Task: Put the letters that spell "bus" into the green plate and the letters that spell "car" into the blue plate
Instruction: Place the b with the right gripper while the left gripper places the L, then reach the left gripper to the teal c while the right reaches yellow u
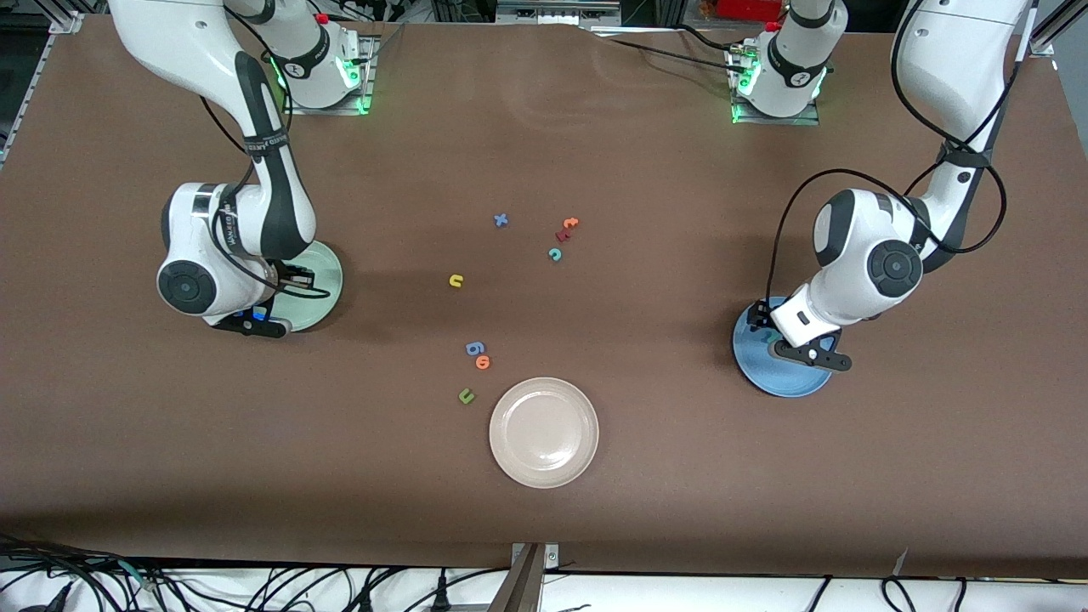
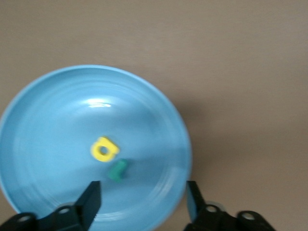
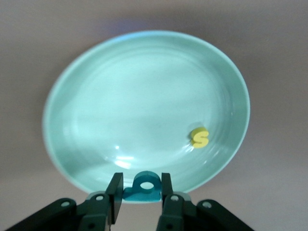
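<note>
Over the green plate (image 3: 144, 72) — right end effector (image 3: 141, 197) clamped on teal b (image 3: 144, 186); left end effector (image 2: 143, 199) spread.

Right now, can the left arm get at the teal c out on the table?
Probably yes. The left gripper hangs open over the blue plate, holding nothing, and only bare table lies between it and the teal c. A red letter sits close beside the c.
</note>
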Available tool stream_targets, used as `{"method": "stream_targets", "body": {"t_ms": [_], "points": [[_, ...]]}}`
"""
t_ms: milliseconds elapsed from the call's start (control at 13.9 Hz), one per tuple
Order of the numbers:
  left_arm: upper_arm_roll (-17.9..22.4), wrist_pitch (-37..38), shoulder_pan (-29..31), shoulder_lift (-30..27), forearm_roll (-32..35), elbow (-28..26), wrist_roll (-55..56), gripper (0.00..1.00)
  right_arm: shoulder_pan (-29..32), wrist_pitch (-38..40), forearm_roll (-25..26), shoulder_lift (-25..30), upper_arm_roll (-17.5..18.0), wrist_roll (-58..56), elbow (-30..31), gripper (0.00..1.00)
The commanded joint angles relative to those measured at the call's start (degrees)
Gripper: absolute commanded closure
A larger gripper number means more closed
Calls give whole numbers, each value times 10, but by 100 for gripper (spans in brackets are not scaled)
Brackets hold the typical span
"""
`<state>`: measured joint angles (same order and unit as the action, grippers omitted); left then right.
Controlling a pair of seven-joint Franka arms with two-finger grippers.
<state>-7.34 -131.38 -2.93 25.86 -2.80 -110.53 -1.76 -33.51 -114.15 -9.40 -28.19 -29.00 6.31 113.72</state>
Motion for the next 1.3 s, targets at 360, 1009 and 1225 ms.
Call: {"method": "stream_targets", "body": {"t_ms": [360, 1009, 1225], "points": [[1, 53, -213, 11, -17, 42, 371, 0, 23, -63, -47, 10, -3, -81, 62, 6], [2, -64, -362, 52, -14, 49, 363, 0, 15, -42, -87, 68, 74, 61, 43, 1], [2, -77, -373, 97, -7, 93, 361, 0, 3, -78, -86, 61, 141, 218, 21, 1]]}}
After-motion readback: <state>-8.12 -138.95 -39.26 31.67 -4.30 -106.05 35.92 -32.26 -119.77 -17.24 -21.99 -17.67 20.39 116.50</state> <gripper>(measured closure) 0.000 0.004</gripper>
